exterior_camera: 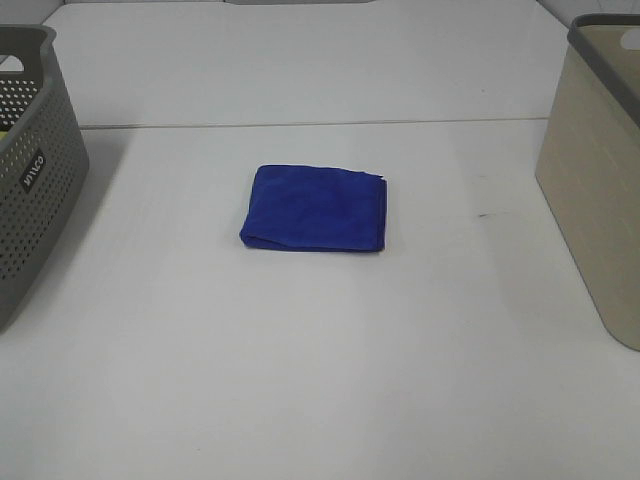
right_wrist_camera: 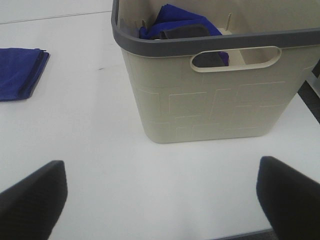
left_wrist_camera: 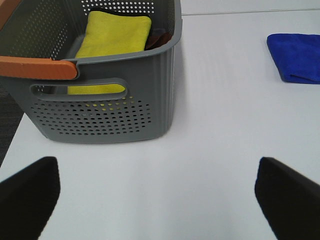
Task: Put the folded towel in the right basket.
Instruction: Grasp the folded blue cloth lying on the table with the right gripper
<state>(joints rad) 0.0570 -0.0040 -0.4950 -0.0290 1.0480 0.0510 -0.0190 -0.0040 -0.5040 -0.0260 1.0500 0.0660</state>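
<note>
A folded blue towel lies flat at the middle of the white table; it also shows in the left wrist view and the right wrist view. The right basket is beige with a grey rim and stands at the table's right edge; in the right wrist view it holds blue and grey cloths. My left gripper is open and empty near the grey basket. My right gripper is open and empty in front of the beige basket. Neither gripper shows in the exterior high view.
A grey perforated basket stands at the table's left edge; in the left wrist view it holds a yellow towel and a dark cloth. A seam crosses the table behind the towel.
</note>
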